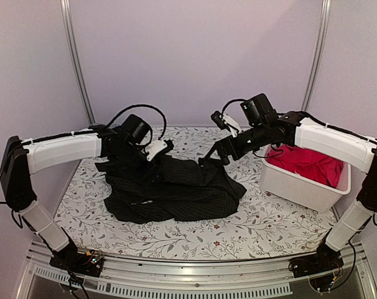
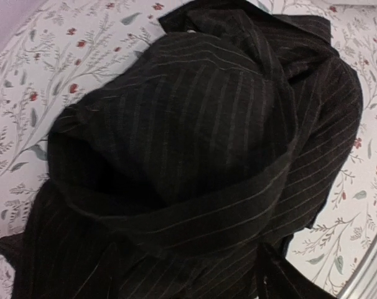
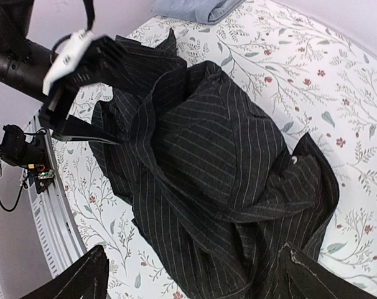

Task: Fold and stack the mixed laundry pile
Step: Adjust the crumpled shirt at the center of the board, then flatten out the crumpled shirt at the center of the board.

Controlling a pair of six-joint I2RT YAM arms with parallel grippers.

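Black pinstriped shirt (image 1: 176, 190) is lying in a crumpled heap at the middle of the floral table cover (image 1: 195, 240), its layers bunched over one another, as two robot arms are hanging over it. The right gripper (image 3: 193, 252) is hovering above the heap's right side, jaws standing wide apart with nothing between them. The left gripper (image 1: 155, 150) is hovering over the middle of the heap's back part. It is opening, not pinching fabric. A red-pink cloth (image 1: 307, 163) is waiting in the white plastic bin (image 1: 288, 184) at the right. A light blue denim piece (image 3: 195, 9) is resting by the wall, beyond the shirt.

Trouble is likeliest in the heap itself. A pinch from above is risking several thicknesses at once, or a sleeve in place of a hem, so the shirt could lift twisted rather than spread flat. If the left claw later holds a fold while the right one pulls, the cloth could drag across the cover. The two grippers are also working near each other, so a crossing reach could bring them into contact. The right arm is reaching across just above the bin, which a low swing could knock.
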